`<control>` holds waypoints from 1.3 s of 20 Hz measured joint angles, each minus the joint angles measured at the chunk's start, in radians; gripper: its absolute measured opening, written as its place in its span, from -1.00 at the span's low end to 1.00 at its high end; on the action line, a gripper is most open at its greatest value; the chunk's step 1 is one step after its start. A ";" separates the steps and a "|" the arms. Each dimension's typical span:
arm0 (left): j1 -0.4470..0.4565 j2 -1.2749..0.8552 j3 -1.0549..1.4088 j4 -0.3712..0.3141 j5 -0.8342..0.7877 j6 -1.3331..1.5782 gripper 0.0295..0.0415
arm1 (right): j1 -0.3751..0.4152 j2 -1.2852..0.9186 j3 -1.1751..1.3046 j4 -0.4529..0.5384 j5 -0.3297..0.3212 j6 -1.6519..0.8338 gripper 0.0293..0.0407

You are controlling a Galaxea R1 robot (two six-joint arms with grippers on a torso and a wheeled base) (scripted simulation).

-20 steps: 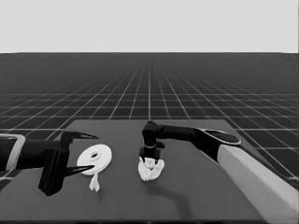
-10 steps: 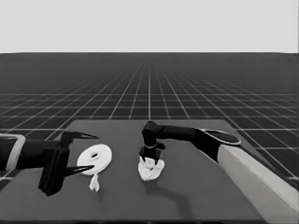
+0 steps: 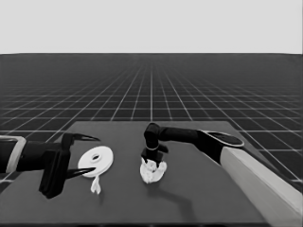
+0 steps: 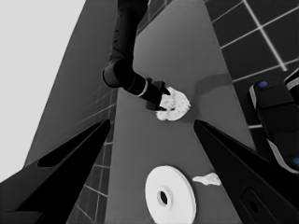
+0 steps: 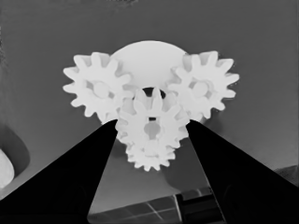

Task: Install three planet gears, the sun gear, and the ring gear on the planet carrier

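Observation:
The smaller round part [image 5: 145, 58] lies mid-table and carries toothed gears: one on the left [image 5: 96, 88], one on the right [image 5: 203, 86], and one at the near side [image 5: 149, 158], half covered. My right gripper [image 5: 153, 122] stands over this cluster [image 3: 152, 172], shut on a fourth gear [image 5: 152, 126] that sits over the part's centre hole. The larger round part [image 3: 102, 153] lies flat at the table's left end. My left gripper [image 3: 92, 155] waits open above it, not holding it.
A thin white piece [image 3: 96, 185] lies just in front of the larger round part, also visible in the left wrist view [image 4: 207, 179]. Dark machinery with blue lights [image 4: 275, 116] sits past the table's edge. The right arm's pale grey forearm [image 3: 255, 179] crosses the lower right.

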 joint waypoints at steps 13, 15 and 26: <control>0.000 0.000 0.000 0.000 0.000 0.000 0.49 | -0.001 0.000 0.000 0.000 0.000 0.136 -0.72; 0.000 0.000 0.000 0.000 0.000 0.000 0.49 | -0.003 -0.001 0.000 0.000 0.000 0.157 -0.72; 0.000 0.000 0.000 0.000 0.000 0.000 0.49 | -0.005 -0.002 -0.001 0.000 0.000 0.272 -0.72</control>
